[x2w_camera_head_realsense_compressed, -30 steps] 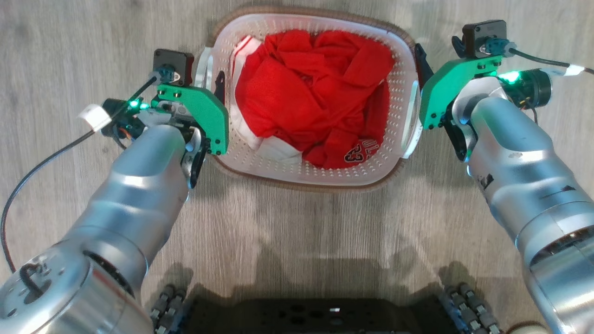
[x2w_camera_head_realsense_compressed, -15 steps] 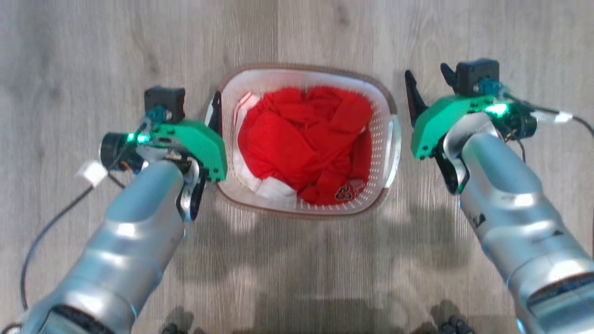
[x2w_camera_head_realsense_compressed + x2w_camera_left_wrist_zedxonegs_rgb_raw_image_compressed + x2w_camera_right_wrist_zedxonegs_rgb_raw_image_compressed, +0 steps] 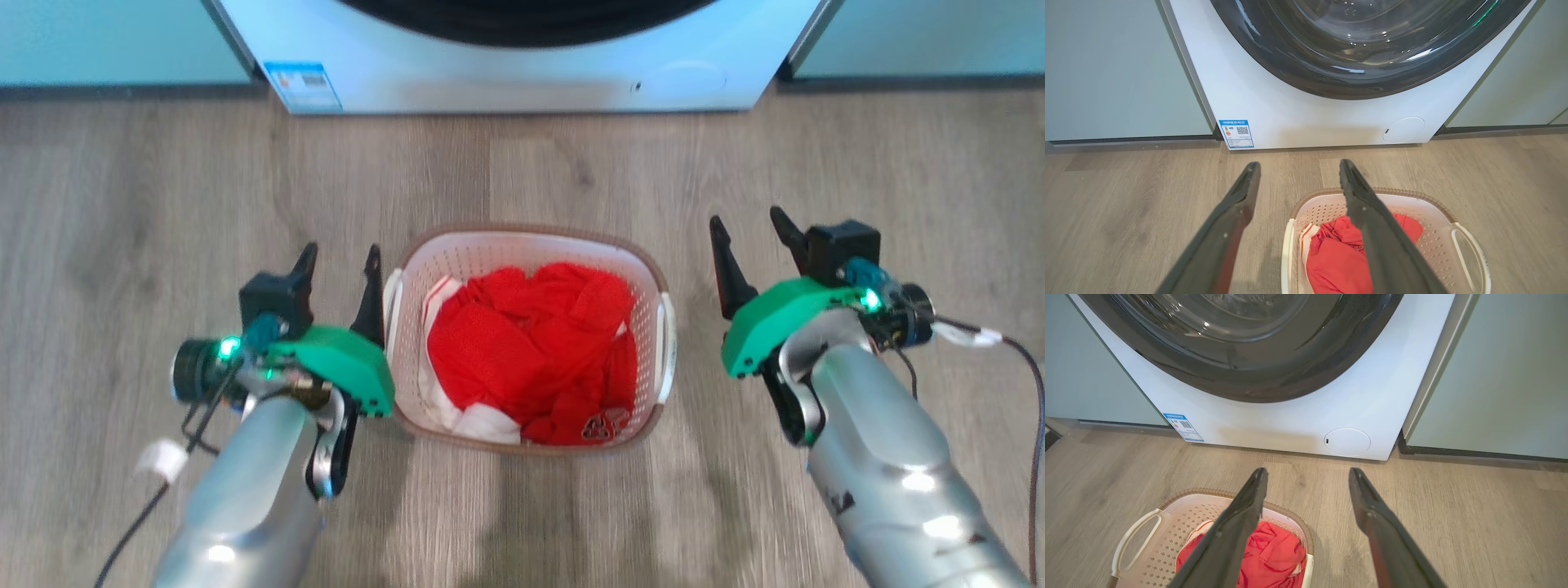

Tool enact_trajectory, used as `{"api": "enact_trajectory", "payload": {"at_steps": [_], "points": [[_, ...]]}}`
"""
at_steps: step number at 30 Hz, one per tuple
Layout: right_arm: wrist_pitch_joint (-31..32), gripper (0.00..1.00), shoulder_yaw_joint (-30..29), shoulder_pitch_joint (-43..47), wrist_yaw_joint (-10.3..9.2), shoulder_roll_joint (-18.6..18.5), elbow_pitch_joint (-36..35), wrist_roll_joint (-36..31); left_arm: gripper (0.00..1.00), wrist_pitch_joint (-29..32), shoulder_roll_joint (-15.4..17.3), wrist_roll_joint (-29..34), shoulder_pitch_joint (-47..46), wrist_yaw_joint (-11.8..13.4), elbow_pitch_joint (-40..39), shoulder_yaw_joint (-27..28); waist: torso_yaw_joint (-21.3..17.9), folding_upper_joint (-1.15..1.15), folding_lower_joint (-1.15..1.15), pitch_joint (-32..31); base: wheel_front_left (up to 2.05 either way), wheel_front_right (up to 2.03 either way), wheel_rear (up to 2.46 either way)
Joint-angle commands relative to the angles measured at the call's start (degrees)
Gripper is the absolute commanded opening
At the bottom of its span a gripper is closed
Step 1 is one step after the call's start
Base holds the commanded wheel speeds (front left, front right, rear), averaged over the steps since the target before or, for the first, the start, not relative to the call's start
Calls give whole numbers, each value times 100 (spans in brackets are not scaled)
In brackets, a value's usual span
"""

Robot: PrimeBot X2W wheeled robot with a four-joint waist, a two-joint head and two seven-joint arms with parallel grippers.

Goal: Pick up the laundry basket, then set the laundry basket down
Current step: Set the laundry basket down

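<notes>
- Left pincer (image 3: 341,255) spread wide, empty, just beside the basket (image 3: 490,251).
- Right pincer (image 3: 746,222) wide, empty, apart from its right handle.
- Basket with red clothes (image 3: 522,351) stands on the floor (image 3: 522,163) before the washer (image 3: 522,82).

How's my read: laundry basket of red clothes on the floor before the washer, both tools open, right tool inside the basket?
Wrong on one point: the right tool stands outside the laundry basket, beside its right handle, per the head view. Red clothes, floor, washer and open left tool hold.
</notes>
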Motion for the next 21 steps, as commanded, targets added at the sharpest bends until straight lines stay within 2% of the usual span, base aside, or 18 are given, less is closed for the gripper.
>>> {"api": "enact_trajectory", "payload": {"at_steps": [1, 11, 21], "points": [[-70, 100, 47, 129, 14, 97, -270, -35, 100, -54, 84, 117, 68, -24, -272, 310, -26, -1, 1, -285, 0, 0, 0], [-70, 100, -271, 1110, 14, 97, -1351, -144, 100, -54, -96, 758, 1436, -163, -1487, 1298, -90, -1, 1, -882, 0, 0, 0], [-70, 100, -329, 1907, 14, 97, -2204, -159, 100, -54, -254, 1069, 2385, -251, -2272, 1819, -210, -1, 1, -1212, 0, 0, 0]]}}
